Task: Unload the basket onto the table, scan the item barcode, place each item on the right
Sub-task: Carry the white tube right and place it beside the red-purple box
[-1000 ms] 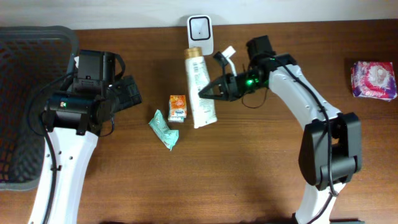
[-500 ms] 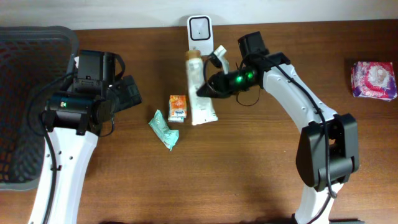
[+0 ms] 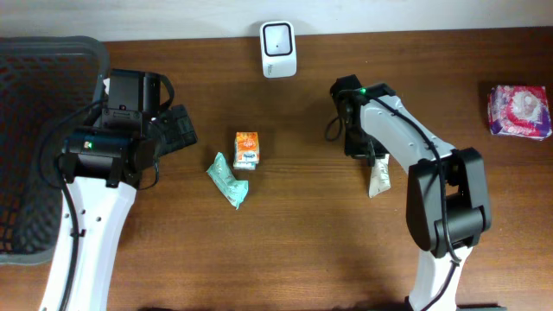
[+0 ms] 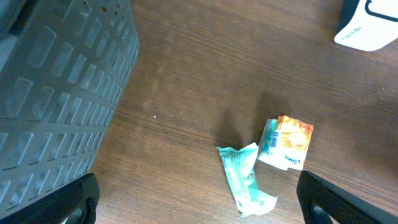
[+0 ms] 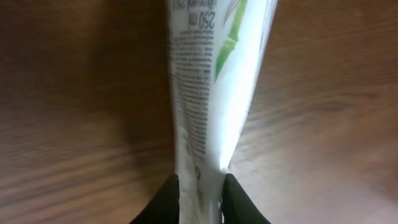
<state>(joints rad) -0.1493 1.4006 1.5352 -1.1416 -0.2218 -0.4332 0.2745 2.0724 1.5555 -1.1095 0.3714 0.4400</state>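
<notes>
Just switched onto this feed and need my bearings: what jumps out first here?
The white tube with green leaf print stands out, pinched at its flat end by the right gripper, right of centre. The white scanner sits at the back, and a small orange carton and teal packet lie close together near the middle. A big dark basket fills the left side.

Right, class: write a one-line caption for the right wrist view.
Right claw grips the end of a white tube, wooden table behind.
</notes>
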